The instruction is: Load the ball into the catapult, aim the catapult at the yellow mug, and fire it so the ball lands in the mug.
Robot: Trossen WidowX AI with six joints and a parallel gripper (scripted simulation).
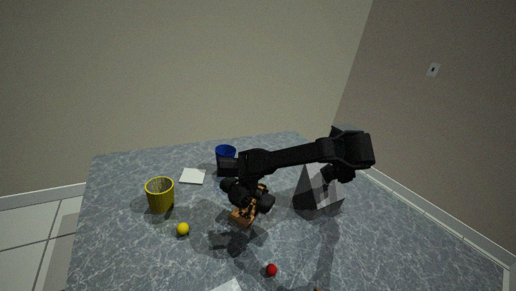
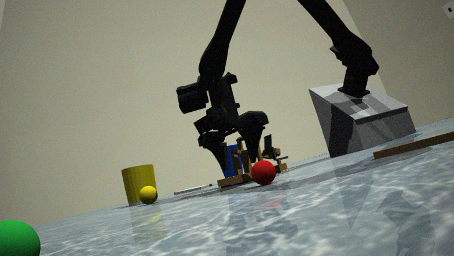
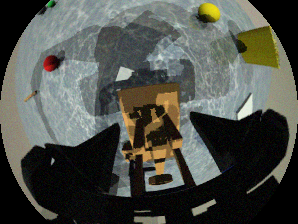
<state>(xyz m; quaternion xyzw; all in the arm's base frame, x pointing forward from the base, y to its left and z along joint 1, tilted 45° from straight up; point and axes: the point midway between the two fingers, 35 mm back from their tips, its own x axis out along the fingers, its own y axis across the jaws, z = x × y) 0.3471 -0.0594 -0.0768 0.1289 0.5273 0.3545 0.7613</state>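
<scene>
The wooden catapult (image 1: 242,218) (image 2: 233,180) (image 3: 150,95) stands on the table, partly hidden by the arm. My gripper (image 2: 239,164) (image 3: 155,121) is open and points down, with one finger on each side of the catapult's frame; nothing is held. The yellow mug (image 1: 160,199) (image 2: 138,180) (image 3: 262,47) stands upright. A yellow ball (image 1: 182,228) (image 2: 147,194) (image 3: 209,12) lies on the table near it. A red ball (image 1: 271,269) (image 2: 263,172) (image 3: 51,63) lies on the table apart from the catapult. Whether the catapult's cup holds anything is unclear.
A blue mug (image 1: 225,150) (image 2: 231,158) stands behind the gripper. A white square (image 1: 193,176) (image 2: 192,189) lies between the mugs. A green ball (image 2: 15,238) (image 3: 51,4) and a wooden bar (image 2: 413,144) (image 3: 31,95) are farther off. The arm stands on a grey block (image 2: 381,130).
</scene>
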